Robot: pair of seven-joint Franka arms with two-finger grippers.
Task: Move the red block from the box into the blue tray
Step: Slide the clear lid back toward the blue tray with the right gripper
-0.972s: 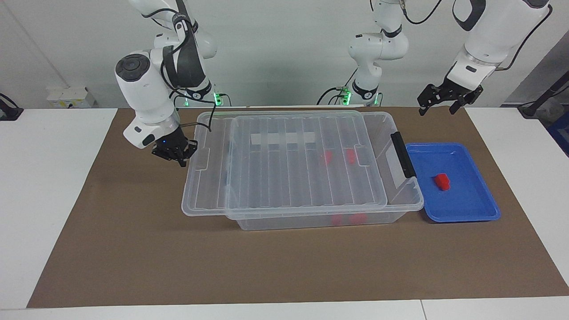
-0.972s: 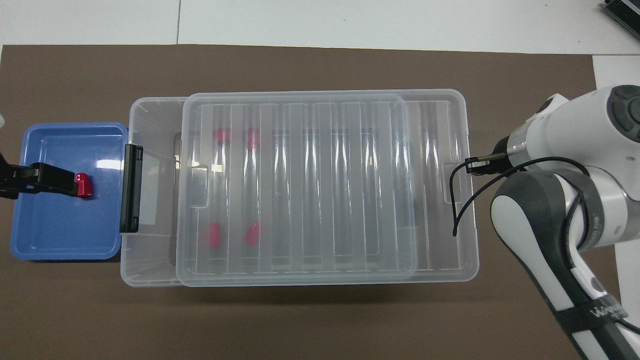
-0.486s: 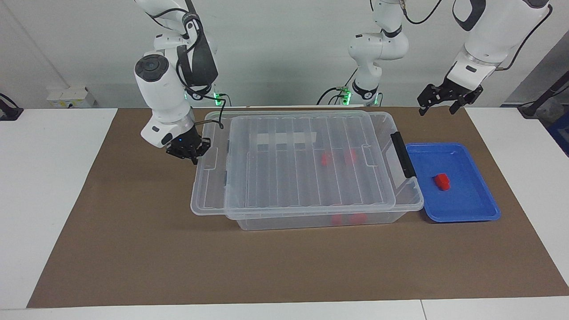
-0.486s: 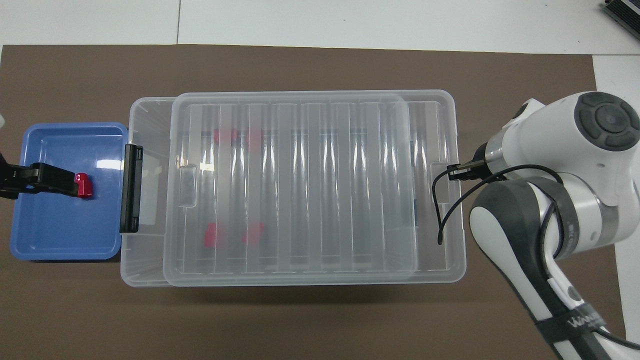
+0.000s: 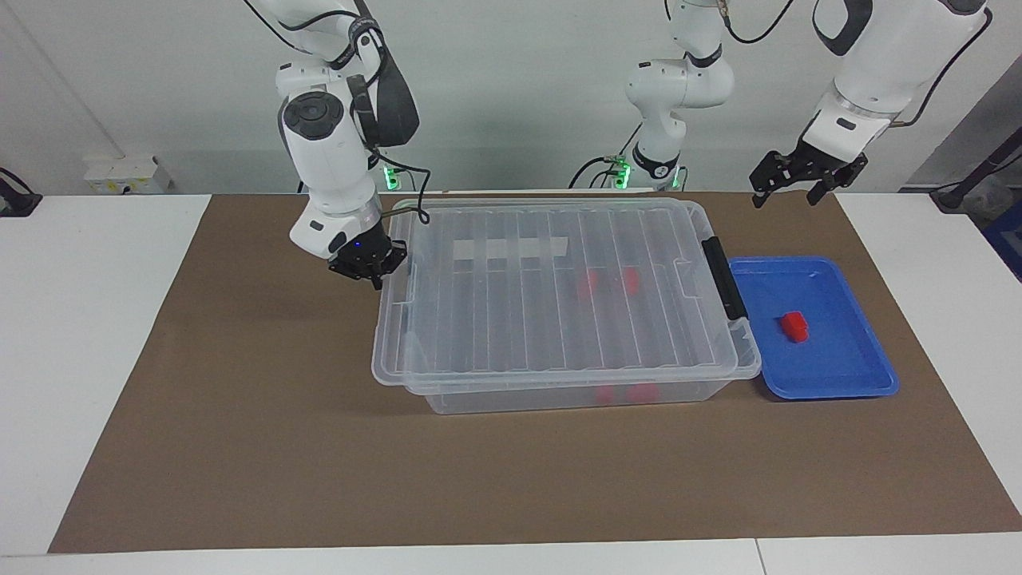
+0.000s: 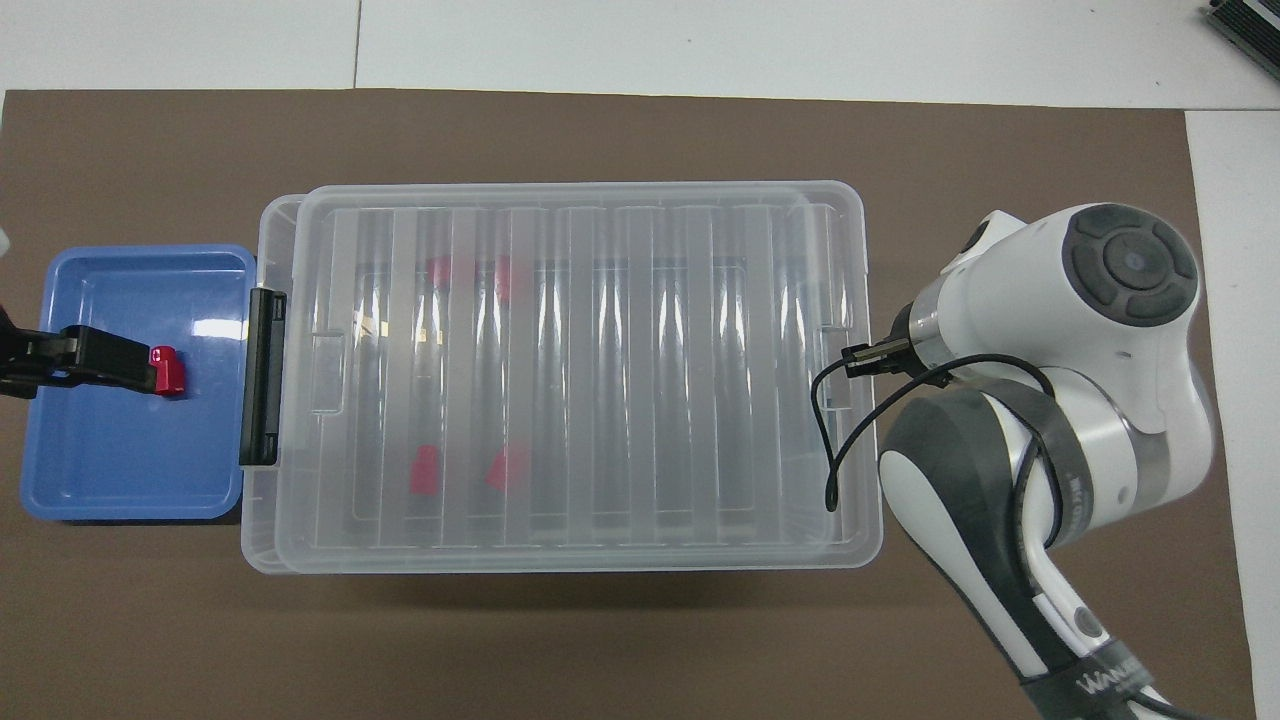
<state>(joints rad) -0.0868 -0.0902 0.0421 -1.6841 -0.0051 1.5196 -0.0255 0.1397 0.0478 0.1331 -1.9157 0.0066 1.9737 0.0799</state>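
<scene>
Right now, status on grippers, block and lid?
Right gripper shut at lid edge. Left gripper open, raised above blue tray. Red block in tray.

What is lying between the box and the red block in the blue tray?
Only bare blue tray floor lies between the box with its black handle and the red block; the facing view shows it clearly.

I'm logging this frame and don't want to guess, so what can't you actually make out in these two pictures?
- Right gripper: overhead view, it shows at the lid's edge; whether it touches the lid is unclear.
- Left gripper: overhead view, cut off by the picture's edge over the blue tray.
- Blocks in the box: both views, blurred by the ribbed lid, shapes and count unsure.
- Red block: overhead view, partly covered by the left gripper.
</scene>
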